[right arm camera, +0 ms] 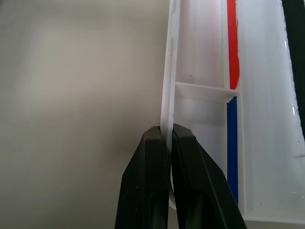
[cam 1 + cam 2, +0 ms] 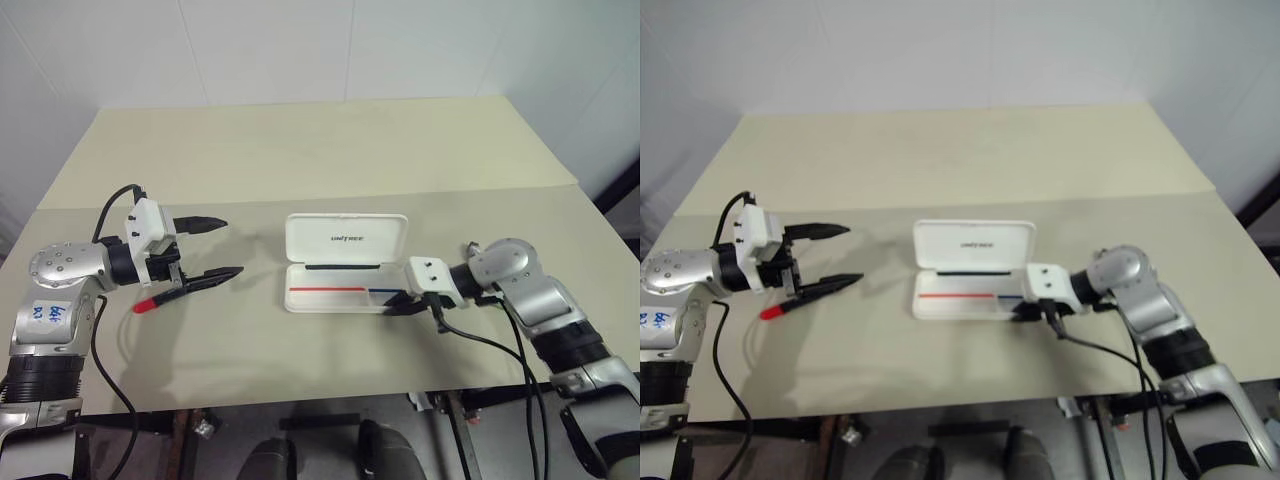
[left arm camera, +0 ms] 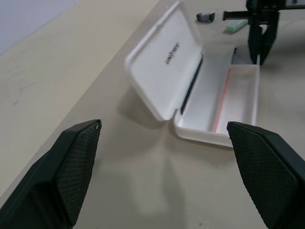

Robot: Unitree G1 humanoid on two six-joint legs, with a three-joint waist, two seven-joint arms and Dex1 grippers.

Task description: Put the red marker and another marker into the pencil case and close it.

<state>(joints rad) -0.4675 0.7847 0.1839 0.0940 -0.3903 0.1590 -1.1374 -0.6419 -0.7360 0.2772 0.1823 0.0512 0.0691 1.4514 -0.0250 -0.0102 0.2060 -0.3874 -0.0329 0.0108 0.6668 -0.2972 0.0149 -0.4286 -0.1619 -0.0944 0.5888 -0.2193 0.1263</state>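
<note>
The red marker (image 2: 146,303) lies on the surface (image 2: 300,160) well left of the case (image 2: 345,262), partly hidden under the left gripper (image 2: 215,246), so only its red end and part of its dark body show. Those fingers (image 3: 78,157) are spread wide, holding nothing, and point toward the case. The case stands open, lid (image 3: 167,57) up, one red and one blue line inside. The right gripper (image 1: 167,136) is at the case's right front corner, its fingers (image 1: 147,181) pinching the thin front wall (image 1: 167,81) of the case. Beyond the case's right end, in the left wrist view, lie one light green highlighter (image 3: 237,26), partly hidden behind the right gripper, and one small grey stub (image 3: 206,17).
</note>
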